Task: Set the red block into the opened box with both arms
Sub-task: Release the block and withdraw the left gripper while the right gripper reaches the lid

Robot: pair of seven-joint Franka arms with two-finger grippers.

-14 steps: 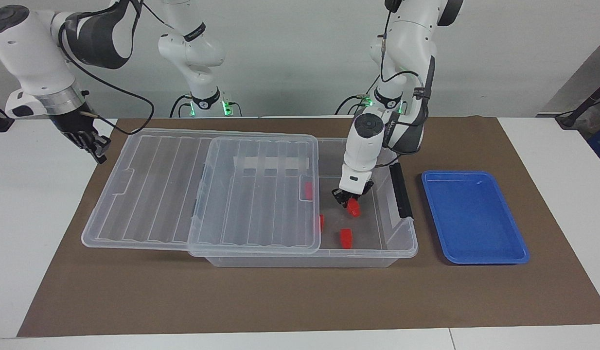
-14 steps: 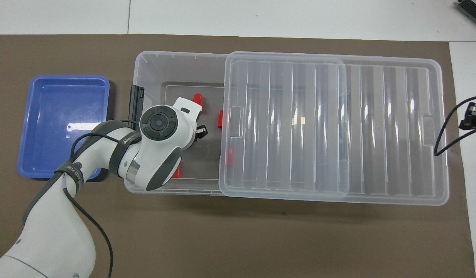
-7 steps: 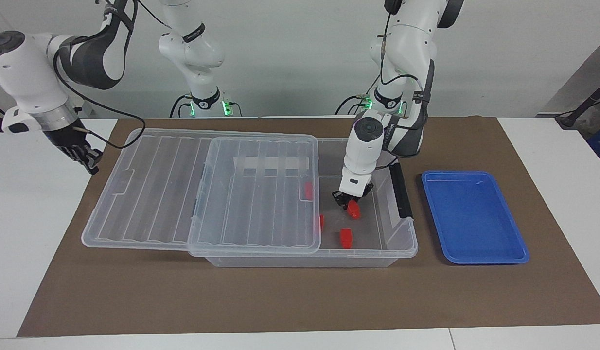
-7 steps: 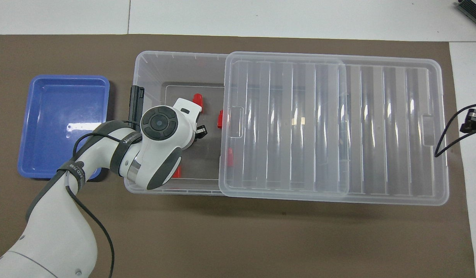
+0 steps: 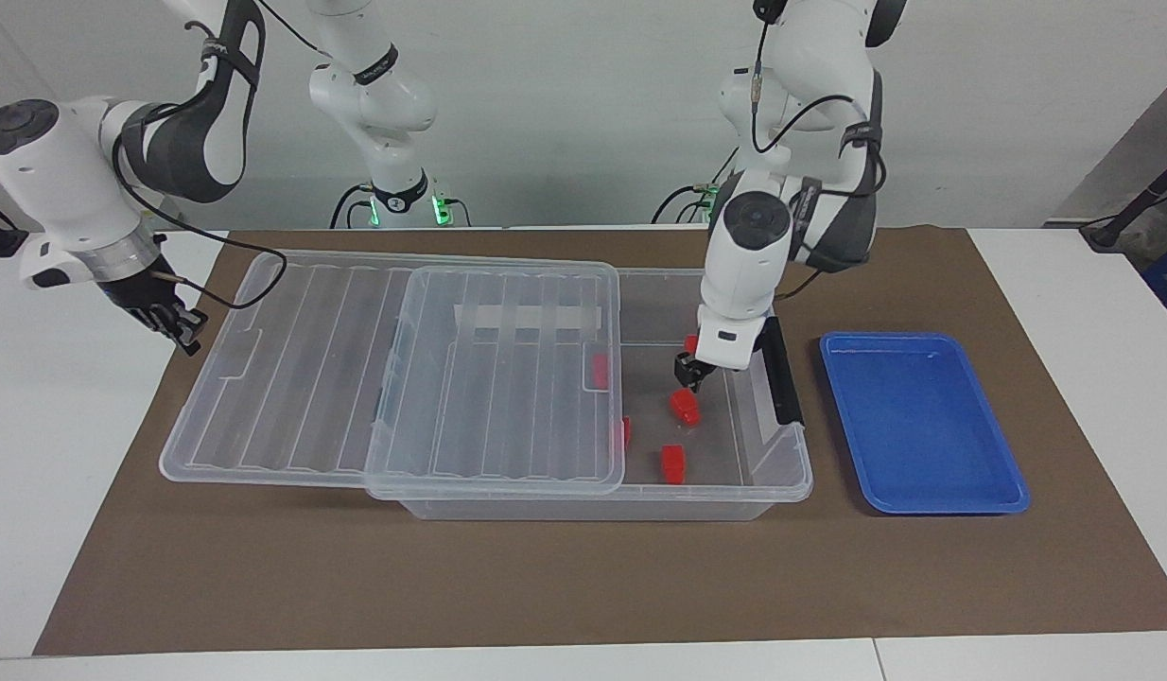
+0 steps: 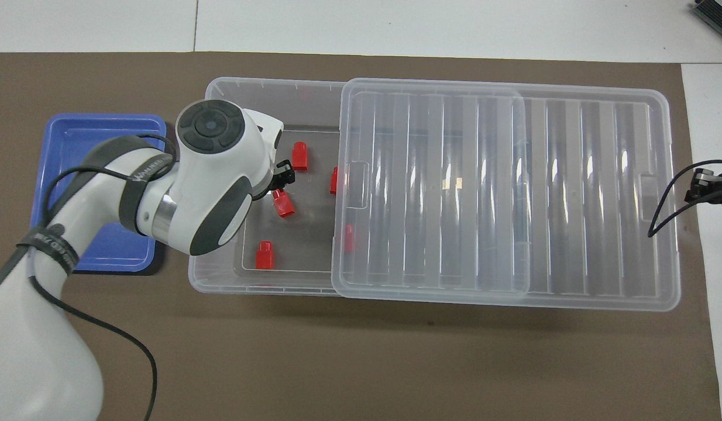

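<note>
Lying on the floor of the box (image 5: 782,473), the red block (image 5: 683,407) sits free beneath the left hand (image 5: 689,376), whose fingers stand apart above it, so the placing looks done. Waiting over the desk (image 5: 63,397) beside the slid-back lid (image 5: 290,378), the right hand (image 5: 182,331) is closed and empty.

Plain grey-white wall (image 5: 583,113) ran along the robots' end of the white table (image 5: 82,397). Brown mat (image 5: 583,577) covered most of the tabletop, w/ white margins at both ends. A seam in the tabletop (image 6: 195,26) showed. Dark equipment (image 5: 1137,222) sat by the wall at the left arm's end. Light was even, soft shadows only.
</note>
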